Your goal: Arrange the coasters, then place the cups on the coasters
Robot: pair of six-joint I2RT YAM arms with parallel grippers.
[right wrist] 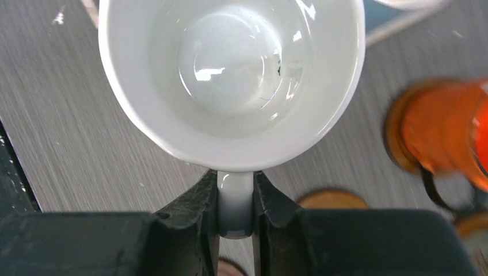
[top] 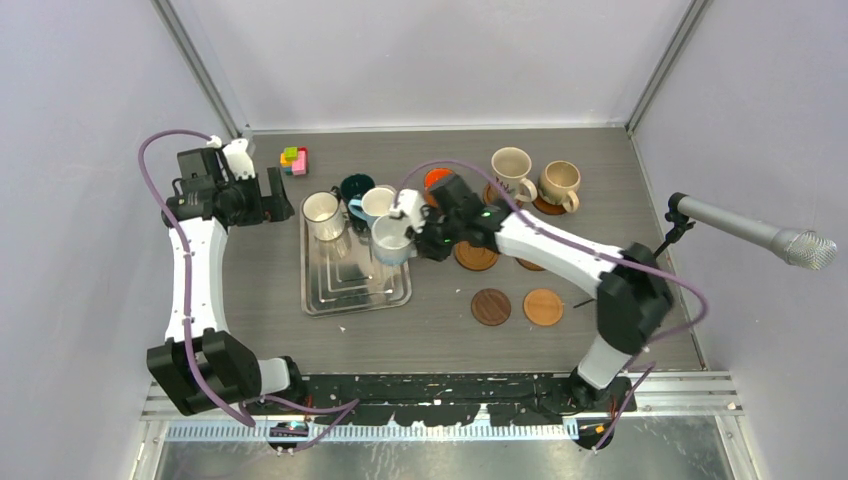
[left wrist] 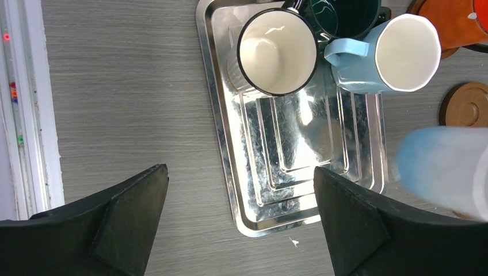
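Right wrist view: the right gripper is seen pinched onto the handle of a light blue mug, white inside. In the top view this mug is found at frame centre, at the right edge of the silver tray. The left gripper is spread wide over the table left of the tray, with nothing held. Since only the thin handle is clamped, the mug could be swung or tipped in the grip. The orange mug could be struck, or the bare coaster missed, if the mug is set down off-centre.
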